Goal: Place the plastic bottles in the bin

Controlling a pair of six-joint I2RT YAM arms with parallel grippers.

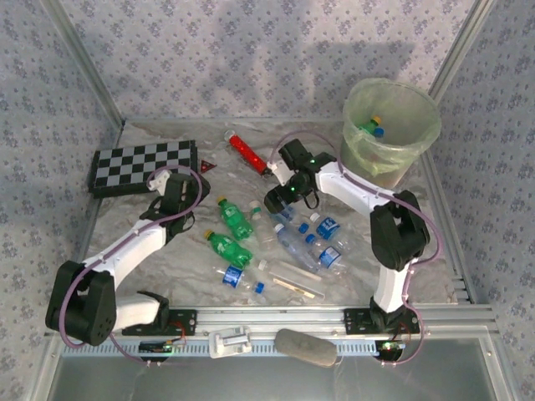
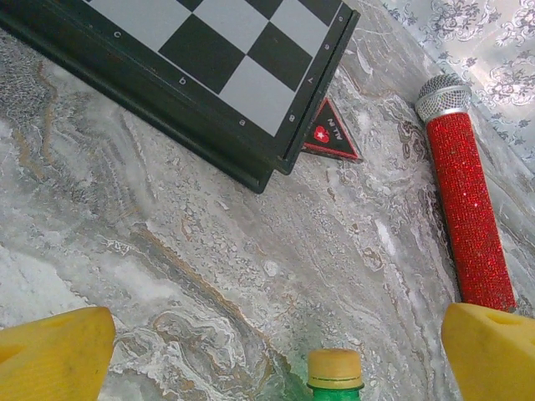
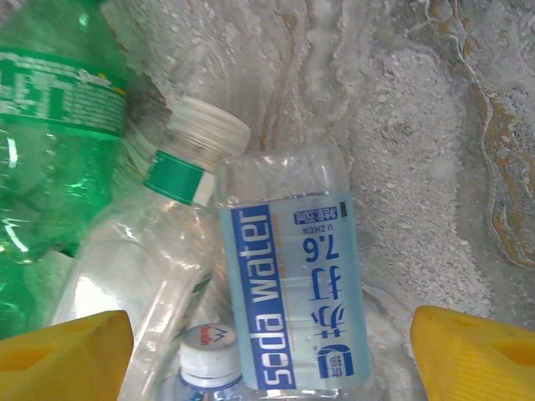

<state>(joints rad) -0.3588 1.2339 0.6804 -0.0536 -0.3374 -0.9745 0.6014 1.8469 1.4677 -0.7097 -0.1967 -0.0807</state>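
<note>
Your right claw (image 3: pixel 272 359) hangs open over a soda water bottle (image 3: pixel 288 276) (fingers either side, not touching). Your left claw (image 2: pixel 272 355) is open too, above a yellow-capped green bottle (image 2: pixel 334 376). Other bottles (image 1: pixel 230 248) litter the tabletop (image 1: pixel 109 221); the bin (image 1: pixel 422 138) stands far right.

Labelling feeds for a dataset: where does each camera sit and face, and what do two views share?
Top external: above and behind the bases, looking down over the grey marbled table toward the pale-green translucent bin; left arm and right arm show.
Left wrist: on the left arm, facing down at the black-and-white chequered board and red glittery tube; its yellow fingertips show.
Right wrist: on the right arm, facing down at a clear blue-labelled soda-water bottle; its yellow fingertips show.
Shared: top external and left wrist both show board and tube.
</note>
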